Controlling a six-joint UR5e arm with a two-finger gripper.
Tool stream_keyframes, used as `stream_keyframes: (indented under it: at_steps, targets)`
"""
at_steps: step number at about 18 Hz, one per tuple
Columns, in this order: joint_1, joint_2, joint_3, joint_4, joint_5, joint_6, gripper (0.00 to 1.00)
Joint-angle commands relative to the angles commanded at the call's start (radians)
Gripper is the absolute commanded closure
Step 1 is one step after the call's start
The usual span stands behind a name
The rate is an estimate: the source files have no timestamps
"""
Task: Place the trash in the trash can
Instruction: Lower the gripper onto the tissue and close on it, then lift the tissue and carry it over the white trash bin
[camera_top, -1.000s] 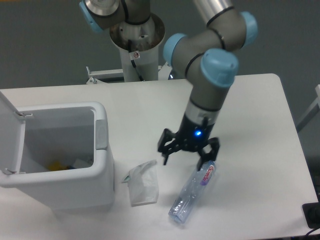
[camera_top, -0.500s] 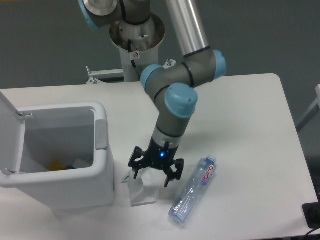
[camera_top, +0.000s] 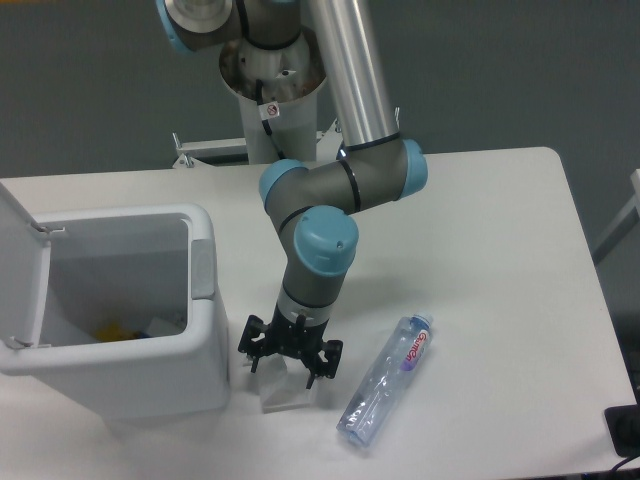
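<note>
The black two-finger gripper (camera_top: 288, 362) has shifted from above the bottle to the wrapper and descended; its jaws are spread, straddling the crumpled white paper-like wrapper (camera_top: 283, 388) without clamping it. The wrapper lies on the white table (camera_top: 500, 250), just beside the white rectangular plastic trash can (camera_top: 205, 330), whose hinged lid (camera_top: 20, 265) stands open. The clear crushed plastic bottle (camera_top: 385, 382) with pink lettering lies untouched to the right. Judgement: the wrapper is the first target; closing the jaws is next.
</note>
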Motion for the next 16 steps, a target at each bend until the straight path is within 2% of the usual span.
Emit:
stream_keyframes:
  at_steps: [1, 7, 10, 13, 14, 16]
  targets:
    - [0.000, 0.002, 0.002, 0.000, 0.000, -0.002, 1.00]
    - [0.002, 0.018, 0.015, 0.000, -0.002, -0.014, 1.00]
    - [0.018, 0.069, 0.032, 0.000, -0.027, -0.015, 1.00]
    - [0.055, 0.110, 0.049, 0.000, -0.116, -0.044, 1.00]
    - [0.080, 0.135, 0.079, 0.002, -0.147, -0.058, 1.00]
    - [0.129, 0.141, 0.187, 0.002, -0.233, -0.129, 1.00]
